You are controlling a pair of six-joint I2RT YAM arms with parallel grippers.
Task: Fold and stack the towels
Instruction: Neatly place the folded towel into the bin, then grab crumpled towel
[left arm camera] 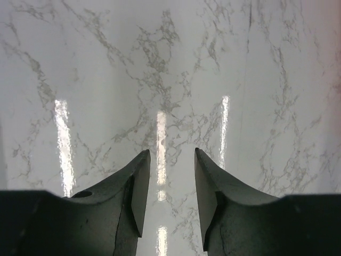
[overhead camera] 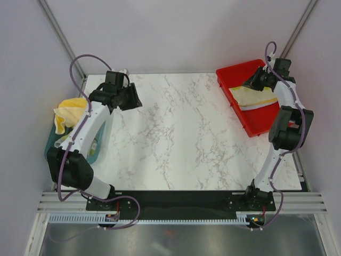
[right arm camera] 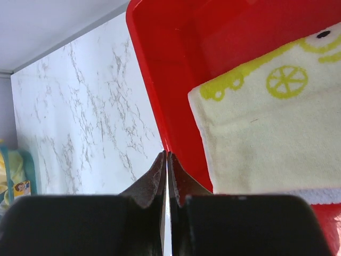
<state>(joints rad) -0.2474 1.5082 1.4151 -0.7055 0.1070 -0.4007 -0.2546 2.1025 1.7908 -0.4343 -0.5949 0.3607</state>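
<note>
A folded pale yellow towel (overhead camera: 253,96) with yellow-green prints lies in the red tray (overhead camera: 234,77) at the back right; it also shows in the right wrist view (right arm camera: 261,133). A crumpled yellow towel (overhead camera: 69,112) sits in the teal basket (overhead camera: 53,140) at the left edge. My left gripper (overhead camera: 133,98) is open and empty, hovering over bare marble near the back left (left arm camera: 170,160). My right gripper (overhead camera: 251,81) is shut and empty, hovering over the red tray's left rim (right arm camera: 149,74), just left of the folded towel.
The marble tabletop (overhead camera: 176,133) spreads between the basket and the tray. Grey walls enclose the back and sides. A black strip runs along the near edge by the arm bases.
</note>
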